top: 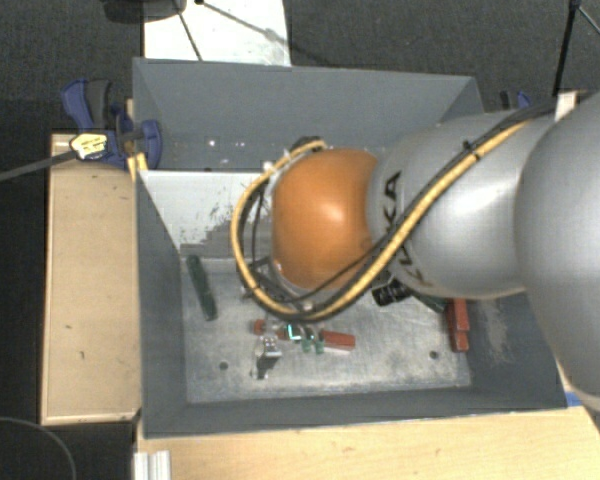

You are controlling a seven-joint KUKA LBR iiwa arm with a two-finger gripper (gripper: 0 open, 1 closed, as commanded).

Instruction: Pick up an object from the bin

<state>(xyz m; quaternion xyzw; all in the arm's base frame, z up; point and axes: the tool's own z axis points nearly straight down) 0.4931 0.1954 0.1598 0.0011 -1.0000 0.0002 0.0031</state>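
The tool (278, 334) is low down, just above the floor of the grey bin (170, 268), near the middle of the front part. The big orange cover (320, 226) on the arm (480, 208) hides most of it, so I cannot tell if the tool is wide or narrow, or if it holds a thing. Right beside its tip lie a small red piece (337, 341) and some green bits (307, 339). A dark green stick (201, 288) lies well off to the left. A red-brown block (460, 326) lies on the right. Black letters (389, 194) run along the silver arm, but they are partly hidden and I cannot read them.
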